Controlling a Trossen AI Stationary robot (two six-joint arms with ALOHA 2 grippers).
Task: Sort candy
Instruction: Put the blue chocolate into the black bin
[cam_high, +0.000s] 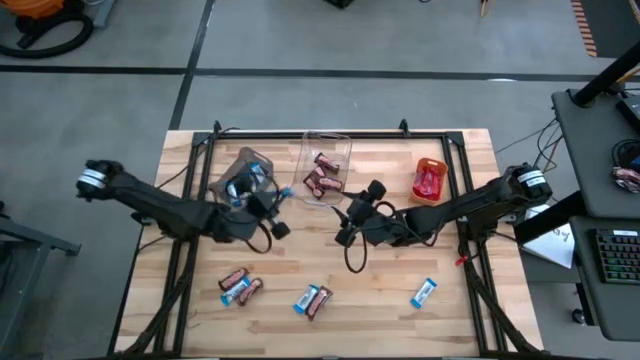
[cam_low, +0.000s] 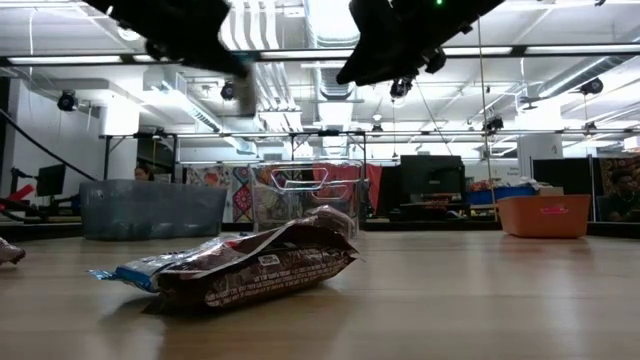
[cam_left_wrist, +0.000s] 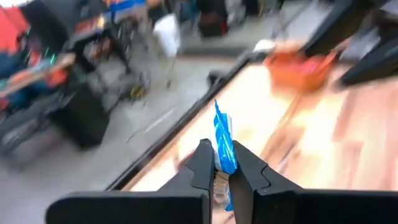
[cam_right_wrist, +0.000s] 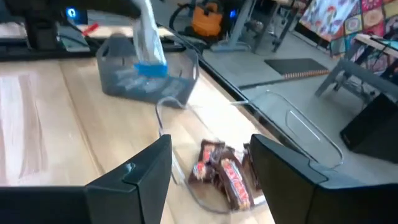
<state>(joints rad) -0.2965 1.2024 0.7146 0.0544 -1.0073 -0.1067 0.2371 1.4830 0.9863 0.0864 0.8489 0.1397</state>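
Note:
My left gripper (cam_high: 268, 197) is above the gap between the grey and clear bins and is shut on a blue-and-white candy (cam_left_wrist: 222, 144). The right wrist view shows that candy (cam_right_wrist: 149, 43) in front of the grey bin (cam_right_wrist: 146, 78). My right gripper (cam_right_wrist: 211, 168) is open and hovers just outside the clear bin (cam_high: 326, 165), which holds dark brown candies (cam_right_wrist: 227, 177). In the high view it (cam_high: 350, 213) is near the table's middle. The orange bin (cam_high: 430, 181) holds red candies. Loose candies lie on the near part of the table: (cam_high: 239, 287), (cam_high: 313, 299), (cam_high: 424, 293). My left gripper pinches the blue-and-white candy between its two fingers (cam_left_wrist: 202, 163) near one end of the wrapper. The rest of the bar (cam_left_wrist: 221, 127) sticks out past the fingertips. The candy is lifted clear of the table and hangs over the gap between the grey and clear bins.
The three bins stand in a row along the table's far side, grey (cam_low: 150, 208), clear (cam_low: 305, 195) and orange (cam_low: 545, 215). A brown candy lies over a blue one (cam_low: 250, 270) close to the low camera. A black frame runs round the table (cam_high: 330, 135).

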